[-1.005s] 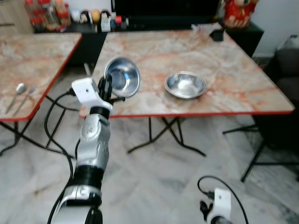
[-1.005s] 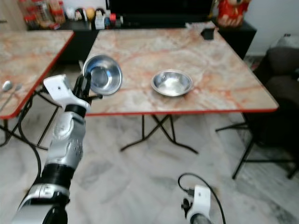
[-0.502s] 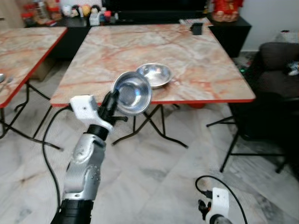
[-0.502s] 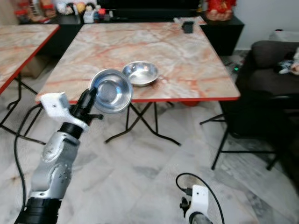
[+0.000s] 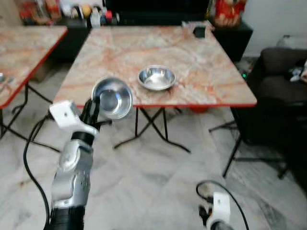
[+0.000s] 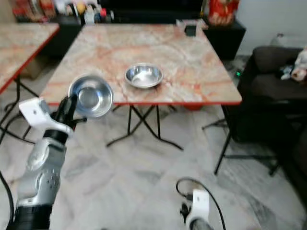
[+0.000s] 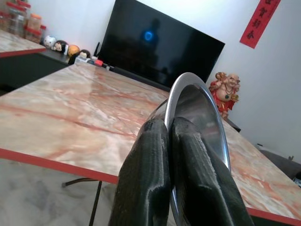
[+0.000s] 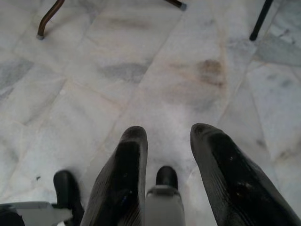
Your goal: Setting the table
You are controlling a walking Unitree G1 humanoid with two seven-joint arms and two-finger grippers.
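Note:
A steel bowl (image 5: 112, 98) is held on edge by its rim in my left gripper (image 5: 94, 108), which is shut on it. It hangs in the air in front of the marble table's (image 5: 206, 72) near left corner, short of the red edge. In the left wrist view the two black fingers (image 7: 150, 160) pinch the bowl's rim (image 7: 200, 106). A second steel bowl (image 5: 156, 78) sits upright on the table near its front edge. My right gripper (image 8: 167, 136) hangs low over the floor, open and holding nothing.
Another marble table (image 5: 24, 45) stands to the left with a gap between. A dark sofa (image 5: 283, 72) is at the right. A black cabinet with bottles and a red figurine (image 5: 225, 10) lines the back. A small black object (image 5: 199, 31) lies at the table's far edge.
The camera has shifted and the table now looks farther off. My left gripper still holds the bowl, now lower and more to the right against the table's corner.

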